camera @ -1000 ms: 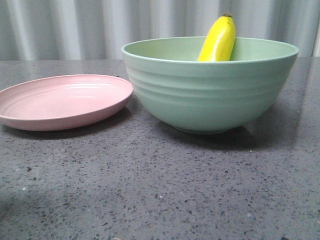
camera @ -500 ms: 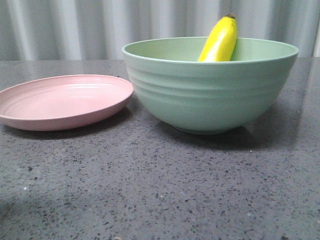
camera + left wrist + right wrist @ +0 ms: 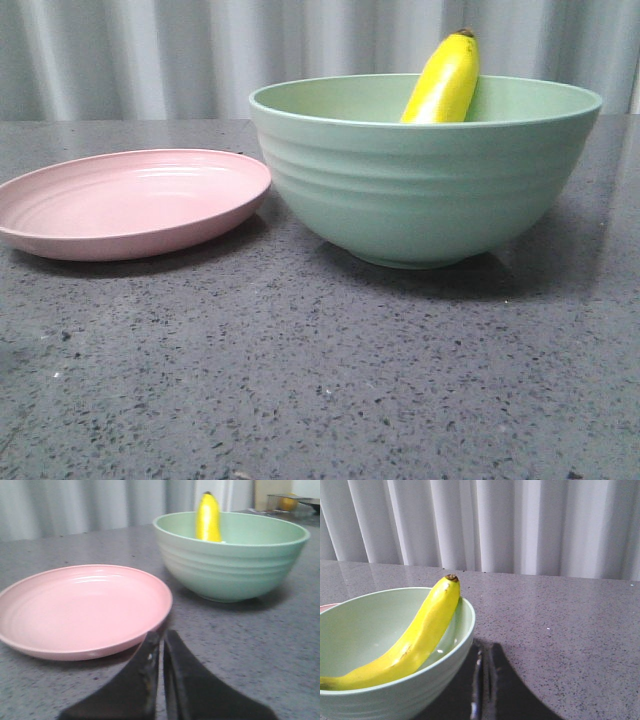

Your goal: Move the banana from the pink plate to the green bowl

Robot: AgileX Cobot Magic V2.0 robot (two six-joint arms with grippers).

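Observation:
The banana (image 3: 442, 83) leans inside the green bowl (image 3: 425, 185), its dark tip sticking up above the far rim. It also shows in the right wrist view (image 3: 415, 637) and the left wrist view (image 3: 208, 519). The pink plate (image 3: 125, 203) lies bare to the left of the bowl, nearly touching it. My left gripper (image 3: 162, 642) is shut and empty, low over the table just in front of the plate's rim (image 3: 150, 625). My right gripper (image 3: 485, 652) is shut and empty, right beside the bowl's outer wall (image 3: 420, 690). Neither gripper shows in the front view.
The dark speckled tabletop (image 3: 320, 380) runs to a pale pleated curtain (image 3: 150, 55) at the back. In the left wrist view a small shelf with a yellow object (image 3: 289, 501) stands far behind the bowl.
The bowl, plate and banana have shifted a few pixels to the right in the front view. The banana still leans in the bowl.

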